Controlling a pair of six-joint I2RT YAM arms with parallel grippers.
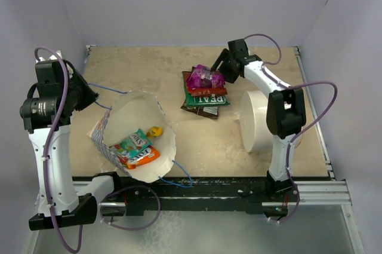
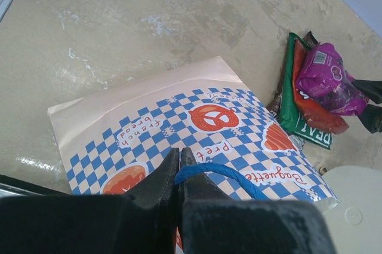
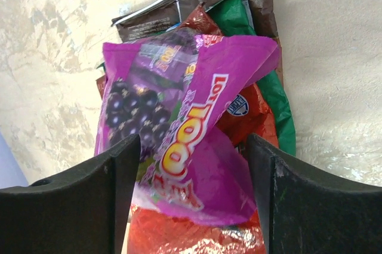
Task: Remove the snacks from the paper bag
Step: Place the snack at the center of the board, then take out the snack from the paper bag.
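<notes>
The paper bag (image 1: 128, 110) lay open. The left jaws pinched its blue handle (image 2: 215, 173); the right jaws gaped around the magenta packet (image 3: 179, 104).

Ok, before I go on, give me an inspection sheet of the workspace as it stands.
Surface: tan table, mottled, no spills seen.
Job's things: paper bag open at the left, with teal, orange and yellow packets inside; pile of packets out on the table, purple packet on top.
Clutter: white cylinder beside the right arm.
Grippers: left gripper shut on the bag's blue string handle; right gripper open, jaws either side of the purple packet.
Cables: purple cables looped along both arms.
Surroundings: plain pale walls on three sides.
</notes>
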